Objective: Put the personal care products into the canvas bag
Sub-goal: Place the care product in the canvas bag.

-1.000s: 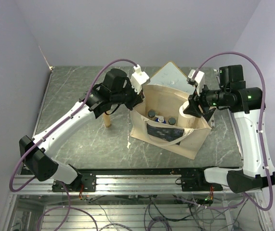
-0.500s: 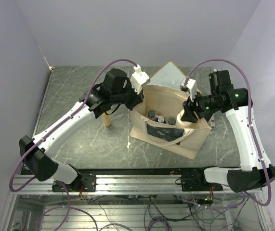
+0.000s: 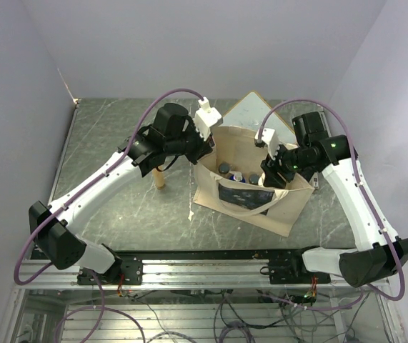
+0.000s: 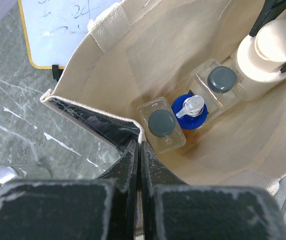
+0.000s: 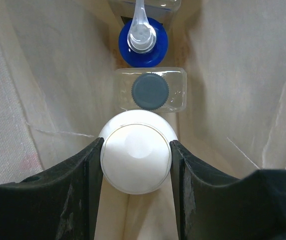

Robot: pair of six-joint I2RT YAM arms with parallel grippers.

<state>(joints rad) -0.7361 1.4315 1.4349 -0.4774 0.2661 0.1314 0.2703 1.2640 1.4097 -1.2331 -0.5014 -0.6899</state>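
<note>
The canvas bag (image 3: 289,207) stands open in the middle of the table. My left gripper (image 3: 202,153) is shut on the bag's left rim (image 4: 139,145). My right gripper (image 3: 271,171) is down inside the bag, shut on a cream cylinder (image 5: 136,160), which also shows in the left wrist view (image 4: 273,47). On the bag's floor stand two clear bottles with dark caps (image 4: 161,123) (image 4: 221,79) and, between them, a bottle with a blue cap (image 4: 189,112). A clear bottle (image 3: 161,179) stands on the table left of the bag, under my left arm.
A white wood-framed board (image 3: 250,111) leans behind the bag. A small pale scrap (image 3: 191,213) lies on the table by the bag's front left corner. The table's front rail (image 3: 211,257) runs along the near edge.
My right gripper has moved down into the bag with the cream cylinder. My left arm has stayed on the rim.
</note>
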